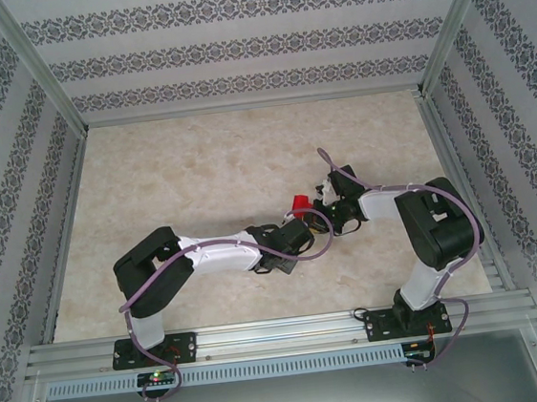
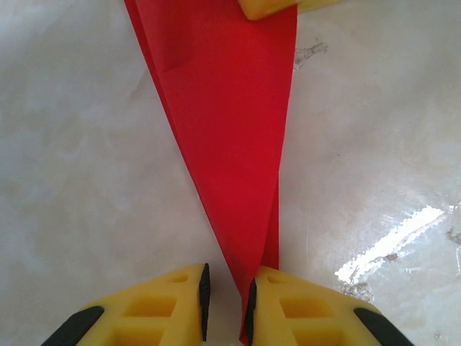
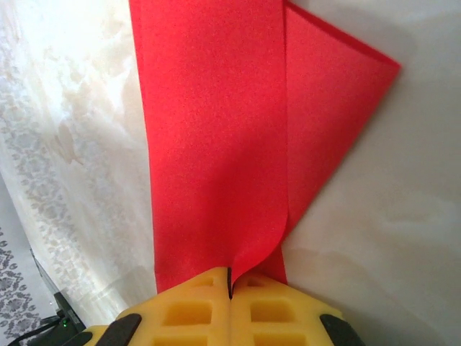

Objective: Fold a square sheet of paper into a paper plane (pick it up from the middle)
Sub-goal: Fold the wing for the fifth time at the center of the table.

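Left wrist view showed the paper plane [image 2: 230, 144], a narrow red dart, over the pale table [image 2: 79, 158] near its middle; its long axis ran straight away from the left gripper [image 2: 227, 292], point nearest, widening toward the right gripper [image 3: 230, 280]; the left jaws stood slightly parted with the tip between them, a gap visible on one side, so not pinching; the right gripper's fingers were pressed together on the long side edge; by this reading the right arm alone held the plane, and any left-hand grasp lay directly ahead along the crease.
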Motion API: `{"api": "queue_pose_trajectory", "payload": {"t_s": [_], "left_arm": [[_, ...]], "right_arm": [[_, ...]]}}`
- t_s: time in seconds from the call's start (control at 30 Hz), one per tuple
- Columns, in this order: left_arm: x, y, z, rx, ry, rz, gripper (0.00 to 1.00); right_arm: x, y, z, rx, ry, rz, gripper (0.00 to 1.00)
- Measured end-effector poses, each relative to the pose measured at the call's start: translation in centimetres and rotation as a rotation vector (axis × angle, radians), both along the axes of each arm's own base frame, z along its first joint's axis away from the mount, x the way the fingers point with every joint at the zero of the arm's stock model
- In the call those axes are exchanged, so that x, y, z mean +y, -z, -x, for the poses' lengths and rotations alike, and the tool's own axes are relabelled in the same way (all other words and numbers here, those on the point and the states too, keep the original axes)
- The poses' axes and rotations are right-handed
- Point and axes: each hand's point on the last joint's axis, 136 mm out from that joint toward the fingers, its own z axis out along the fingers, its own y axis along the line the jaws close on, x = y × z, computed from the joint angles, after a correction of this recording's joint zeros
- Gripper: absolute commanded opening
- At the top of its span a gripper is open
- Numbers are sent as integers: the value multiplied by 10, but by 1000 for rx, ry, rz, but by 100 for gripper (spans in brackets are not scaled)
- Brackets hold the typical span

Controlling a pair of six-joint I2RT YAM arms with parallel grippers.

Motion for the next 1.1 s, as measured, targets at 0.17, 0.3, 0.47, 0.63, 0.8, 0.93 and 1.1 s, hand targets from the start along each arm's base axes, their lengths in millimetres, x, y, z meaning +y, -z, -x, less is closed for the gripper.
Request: {"api": "queue_pose_trajectory", "payload": {"t_s": [0.17,0.3,0.47,0.63,0.8,0.93,1.1], "left_arm": [[-1,0,0,-2,15,-2,26],[-2,-2,1,-2,26,3,29],[-4,-6,7,21,44,31,34],[-3,-17,20,74,67,87,36],[3,-40,20,118,45,206,36],[11,-55,2,135,-38,322,35],[17,-55,-24,162,-145,402,34]], "right_arm": [[0,0,-2,1,-9,10,0],[0,0,-3,7,-20,21,0],[2,1,-4,10,-34,43,0],[4,1,-11,-9,-40,71,0],[6,1,-13,-18,-46,93,0],[7,1,-14,-21,-48,107,0],[8,1,-14,-21,-53,119,1]]}}
